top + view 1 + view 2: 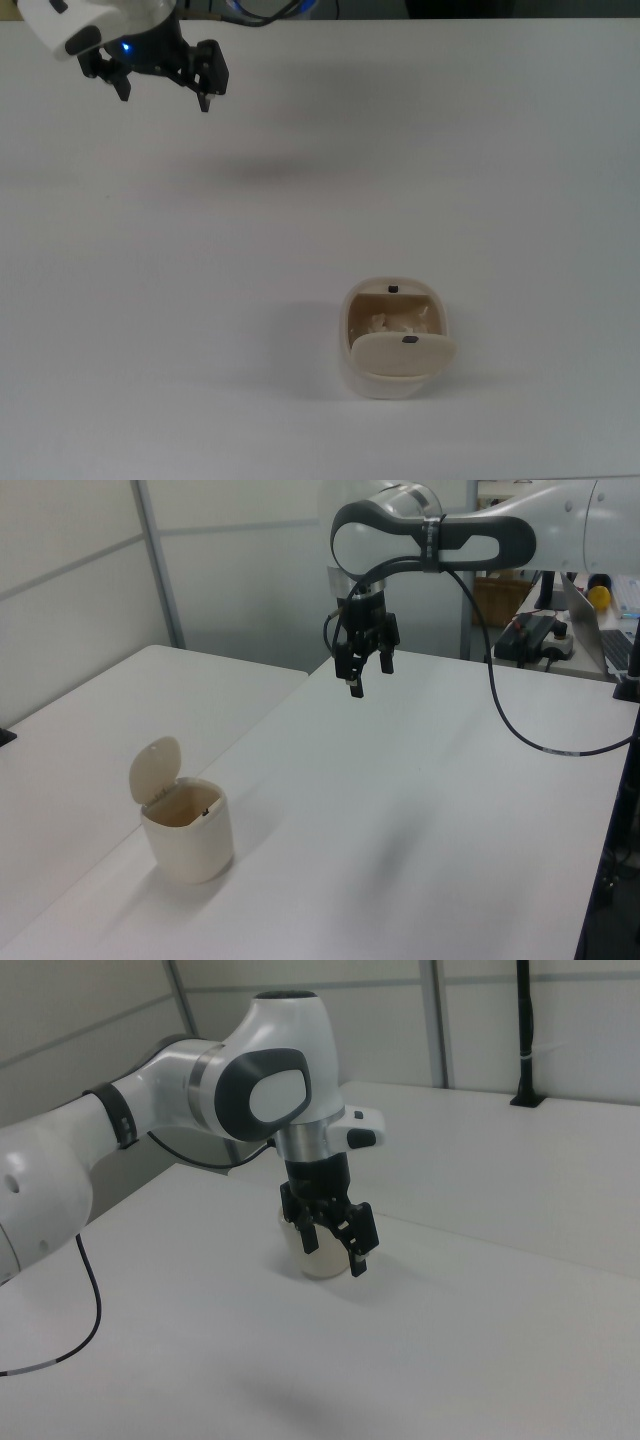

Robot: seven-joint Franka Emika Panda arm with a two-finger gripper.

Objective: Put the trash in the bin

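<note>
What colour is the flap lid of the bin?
Cream-beige, like the bin; its lid shows best in the left view.

One cream swing-lid bin (395, 375) | one wad of paper trash (392, 322) inside it | one robot arm (470, 542) with one gripper (164, 88) | one white table (200, 300)

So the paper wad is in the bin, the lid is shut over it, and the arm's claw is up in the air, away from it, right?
Not quite: the lid stands open, as the left view shows. The paper wad does lie inside the bin, and the gripper hangs in the air away from it.
</note>
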